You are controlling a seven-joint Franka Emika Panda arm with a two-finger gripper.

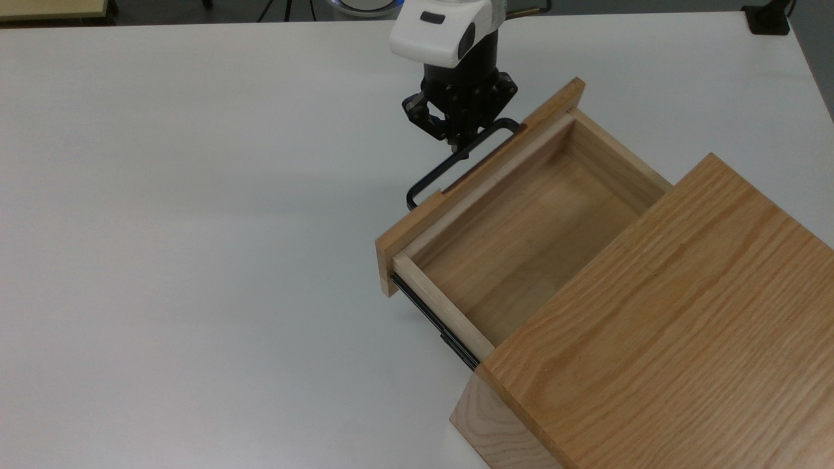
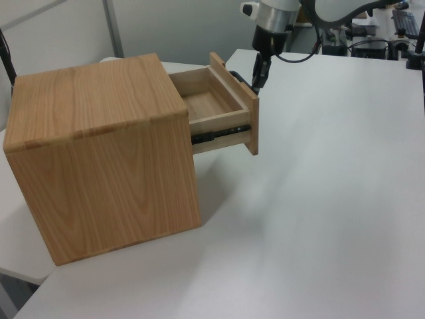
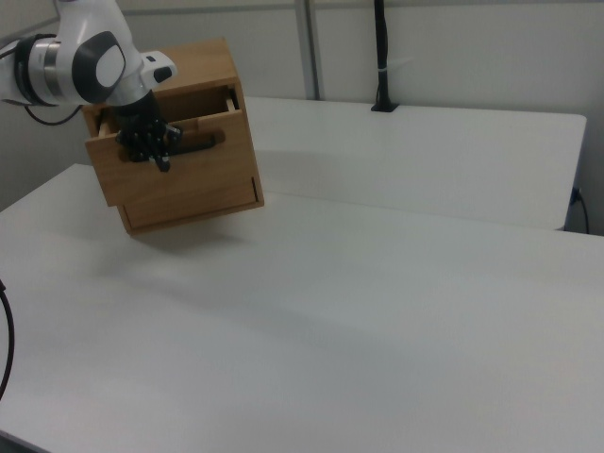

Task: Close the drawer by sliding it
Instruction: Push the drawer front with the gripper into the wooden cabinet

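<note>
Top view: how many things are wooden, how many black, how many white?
Wooden: 2, the drawer and the cabinet.
Black: 2, the handle and the tool.
White: 1, the table.
Total: 5.

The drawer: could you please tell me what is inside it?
The visible part of the drawer holds nothing, only its bare wooden floor. Its rear part is hidden under the cabinet.

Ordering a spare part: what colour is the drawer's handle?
Black; the handle on the light wooden drawer shows best in the top view.
</note>
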